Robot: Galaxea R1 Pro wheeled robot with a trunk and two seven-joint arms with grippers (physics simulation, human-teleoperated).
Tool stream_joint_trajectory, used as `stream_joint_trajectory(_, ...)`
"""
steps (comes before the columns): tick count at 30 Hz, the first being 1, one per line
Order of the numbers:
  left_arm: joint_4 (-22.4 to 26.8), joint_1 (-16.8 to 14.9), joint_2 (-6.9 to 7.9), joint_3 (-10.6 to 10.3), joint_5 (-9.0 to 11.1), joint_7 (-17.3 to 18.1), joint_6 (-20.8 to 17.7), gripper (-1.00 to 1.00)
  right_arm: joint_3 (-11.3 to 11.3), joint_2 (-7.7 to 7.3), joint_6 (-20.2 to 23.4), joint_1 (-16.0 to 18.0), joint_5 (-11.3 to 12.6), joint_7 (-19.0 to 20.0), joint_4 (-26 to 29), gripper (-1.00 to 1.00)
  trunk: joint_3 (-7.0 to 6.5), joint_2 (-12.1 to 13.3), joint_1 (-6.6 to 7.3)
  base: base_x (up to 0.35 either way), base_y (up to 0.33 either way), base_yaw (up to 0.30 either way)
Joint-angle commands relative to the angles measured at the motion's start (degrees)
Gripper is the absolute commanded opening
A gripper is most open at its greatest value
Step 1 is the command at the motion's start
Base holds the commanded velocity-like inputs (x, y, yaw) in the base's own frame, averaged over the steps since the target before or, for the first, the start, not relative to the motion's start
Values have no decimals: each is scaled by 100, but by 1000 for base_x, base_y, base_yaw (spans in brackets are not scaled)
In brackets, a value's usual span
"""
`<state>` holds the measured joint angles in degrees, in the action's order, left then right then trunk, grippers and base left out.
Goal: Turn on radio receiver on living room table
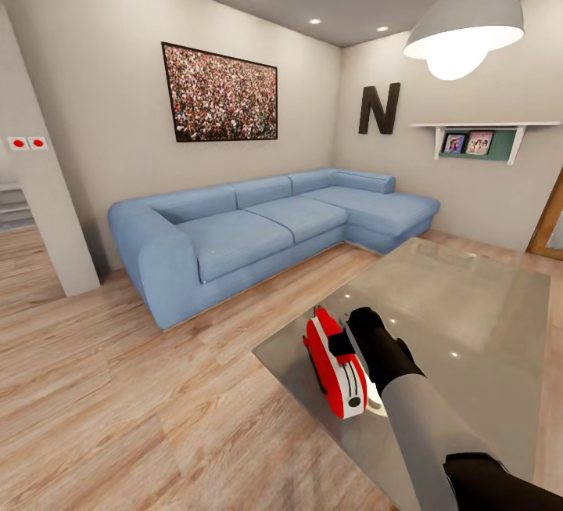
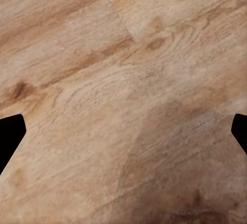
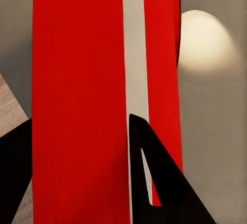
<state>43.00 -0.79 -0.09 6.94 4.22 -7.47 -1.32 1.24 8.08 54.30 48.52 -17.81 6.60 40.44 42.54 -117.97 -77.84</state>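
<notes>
The red radio receiver (image 1: pixel 338 370) with its white stripe stands tilted near the front corner of the glossy grey table (image 1: pixel 477 307). My right gripper (image 1: pixel 361 336) is against the radio's upper right side. In the right wrist view the radio (image 3: pixel 77 54) is very close. The right gripper (image 3: pixel 81 119) has its fingers partly apart: one black finger (image 3: pixel 159 183) lies in front of the radio's face beside the stripe, the other sits at the radio's edge. My left gripper (image 2: pixel 123 126) is open over bare wood floor.
A blue corner sofa (image 1: pixel 266 229) runs along the walls behind the table. A white pendant lamp (image 1: pixel 463 26) hangs above, its glow mirrored in the tabletop (image 3: pixel 203 41). Crowd picture (image 1: pixel 219 92), black letter N (image 1: pixel 379 108) and a wall shelf (image 1: pixel 481 139) are beyond. Plank floor spreads left.
</notes>
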Motion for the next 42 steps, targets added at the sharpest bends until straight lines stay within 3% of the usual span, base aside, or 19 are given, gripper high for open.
stream_joint_trajectory(1, 1, 0, 0, 0, 0, 0, 0, 100, 0, 0, 1, -1, 22, -1, -1, -100, 0, 0, 0, 0, 0, 0)
stream_joint_trajectory(20, -2, -1, 88, 35, -18, -9, -9, 100, 16, 4, 1, -1, -11, 51, 16, -100, 0, 0, 0, 0, 0, 0)
stream_joint_trajectory(42, -2, 0, 97, 44, -35, -18, -18, 100, 9, 7, -14, -1, -25, 52, 44, -100, -395, 882, 483, 0, 0, 0)
